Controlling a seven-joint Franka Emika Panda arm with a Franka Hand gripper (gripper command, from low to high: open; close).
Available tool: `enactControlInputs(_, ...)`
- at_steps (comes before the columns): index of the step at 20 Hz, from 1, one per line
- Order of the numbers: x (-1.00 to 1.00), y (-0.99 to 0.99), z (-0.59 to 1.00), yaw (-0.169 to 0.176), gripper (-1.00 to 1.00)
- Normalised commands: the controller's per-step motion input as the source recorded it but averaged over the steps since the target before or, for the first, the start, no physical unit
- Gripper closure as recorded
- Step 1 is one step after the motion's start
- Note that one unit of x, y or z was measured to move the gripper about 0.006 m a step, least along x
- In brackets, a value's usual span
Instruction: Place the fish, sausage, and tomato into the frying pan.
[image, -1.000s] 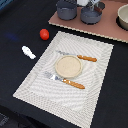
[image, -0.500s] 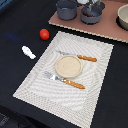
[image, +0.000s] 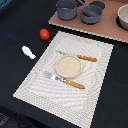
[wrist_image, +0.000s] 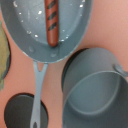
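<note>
Blue-grey frying pan (wrist_image: 27, 27) takes up the upper left of the wrist view, so it lies right below the gripper's camera. You can't see the gripper itself in either view, so I cannot tell you whether it is wide or narrow, but it is holding nothing. The arm is out of the exterior view too.

The sausage (wrist_image: 51, 22) lies inside the pan, and its far end is cut off by the picture's edge. The pan's handle (wrist_image: 37, 90) runs over a dark round disc (wrist_image: 20, 114). The taller pot (wrist_image: 95, 85) stands just beside the pan, partly cropped. A yellowish shape (wrist_image: 2, 55) at the edge is too cut off to name.

In the exterior view the pan's contents are too blurred to make out. The tomato (image: 44, 34) and the fish (image: 28, 52) lie on the dark surface (image: 20, 20), well apart from the pan and so far from the gripper. Both are just off the placemat (image: 95, 87), at the exterior view's left.

Compared with half a second ago, tomato, fish, plate (image: 67, 66) and cutlery show no shift.
</note>
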Motion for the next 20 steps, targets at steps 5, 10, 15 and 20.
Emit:
enactControlInputs(5,-0.3,-0.92,0.14,0.0,-1.0)
enactControlInputs(10,-0.37,-0.92,-0.33,0.0,-1.0)
enactControlInputs(15,-0.41,-0.94,-0.31,0.0,-1.0)
enactControlInputs(20,-0.44,-0.94,-0.25,0.0,-1.0)
